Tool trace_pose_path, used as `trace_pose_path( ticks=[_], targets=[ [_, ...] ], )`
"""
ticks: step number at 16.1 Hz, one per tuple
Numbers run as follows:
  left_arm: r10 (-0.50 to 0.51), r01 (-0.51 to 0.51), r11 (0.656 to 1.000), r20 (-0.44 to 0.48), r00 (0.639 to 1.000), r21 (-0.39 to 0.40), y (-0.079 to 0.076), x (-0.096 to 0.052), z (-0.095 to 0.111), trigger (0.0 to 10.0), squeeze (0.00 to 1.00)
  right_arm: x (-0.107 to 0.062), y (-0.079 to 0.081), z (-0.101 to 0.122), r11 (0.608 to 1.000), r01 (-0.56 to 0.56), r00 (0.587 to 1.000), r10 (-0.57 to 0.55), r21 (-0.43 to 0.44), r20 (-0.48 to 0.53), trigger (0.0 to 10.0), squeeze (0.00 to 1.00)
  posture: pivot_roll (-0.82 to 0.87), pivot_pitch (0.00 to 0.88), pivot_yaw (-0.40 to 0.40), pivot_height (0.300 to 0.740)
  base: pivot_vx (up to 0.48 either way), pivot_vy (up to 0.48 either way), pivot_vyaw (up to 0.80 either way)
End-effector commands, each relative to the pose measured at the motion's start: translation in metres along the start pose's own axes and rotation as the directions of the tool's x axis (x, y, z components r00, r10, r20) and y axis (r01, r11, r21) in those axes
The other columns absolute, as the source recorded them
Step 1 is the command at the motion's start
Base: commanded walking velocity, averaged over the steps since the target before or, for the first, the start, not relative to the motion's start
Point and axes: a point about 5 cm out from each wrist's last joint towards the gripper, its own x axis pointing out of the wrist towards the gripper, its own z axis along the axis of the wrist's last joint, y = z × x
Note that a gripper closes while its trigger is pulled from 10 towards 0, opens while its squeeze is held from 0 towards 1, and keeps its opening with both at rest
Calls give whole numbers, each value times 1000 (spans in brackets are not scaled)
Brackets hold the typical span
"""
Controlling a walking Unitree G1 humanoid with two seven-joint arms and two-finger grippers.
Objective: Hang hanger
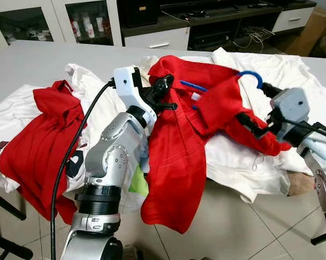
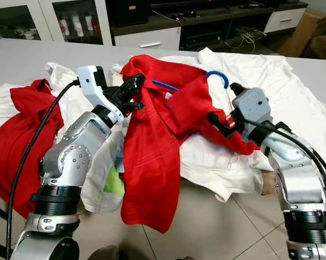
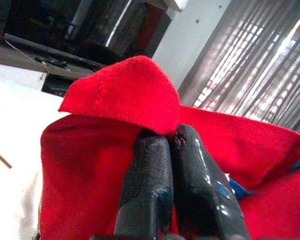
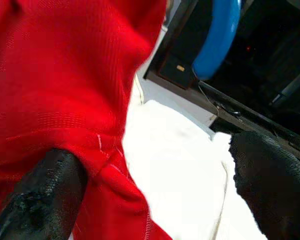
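Pinching red shirt (image 1: 176, 146), left fingers (image 3: 159, 175) shut beside blue hanger (image 1: 252, 77).

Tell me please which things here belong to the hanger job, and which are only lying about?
Belonging to the job:
- blue hanger, its hook sticking out of the shirt
- red shirt, lifted by the left gripper
- left gripper, shut on the shirt's cloth
- right gripper, open beside a sleeve

Only lying about:
- second red garment
- white clothes
- grey table
- cabinets
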Motion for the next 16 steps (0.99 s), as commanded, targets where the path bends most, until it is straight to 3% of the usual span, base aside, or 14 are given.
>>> trace_pose_path(
  ticks=[1,2,7,10,11,13,14,15,16],
  targets=[
    [-18,18,1000,-6,1000,14,-5,4,1,0,0,-1,-5,11,1000,11,999,-11,10,44,10000,384,58,0,24,740,0,0,0],
    [-16,16,1000,-5,1000,14,-4,3,1,0,0,-3,-6,13,1000,7,999,-9,26,52,10000,0,58,0,22,740,0,0,0],
    [-13,13,1000,7,1000,9,-3,3,2,0,0,-9,-8,9,997,-34,999,32,64,35,10000,0,56,0,17,740,0,0,0],
    [-13,13,1000,13,1000,7,-3,3,2,0,0,-10,-9,-7,994,-12,997,4,-107,-80,10000,0,52,0,17,740,0,0,0],
    [-12,12,1000,11,1000,7,-3,3,2,0,0,-11,-11,-11,990,9,995,-23,-141,-97,10000,1000,49,0,19,740,0,0,0],
    [-13,13,1000,8,1000,7,-3,3,1,0,0,-11,-13,-7,992,47,996,-55,-116,-67,10000,1000,50,0,22,740,0,0,0],
    [-13,13,1000,7,1000,7,-3,3,1,0,0,-11,-16,-5,995,62,997,-66,-83,-50,10000,255,49,0,22,740,0,0,0],
    [-12,12,1000,5,1000,7,-3,3,0,0,0,-12,-17,-3,996,66,997,-69,-68,-36,10000,0,49,0,23,740,0,0,0],
    [-11,11,1000,4,1000,8,-3,3,0,0,0,-14,-19,1,997,66,998,-67,-38,-5,10000,0,48,0,24,740,0,0,0]
  ],
)
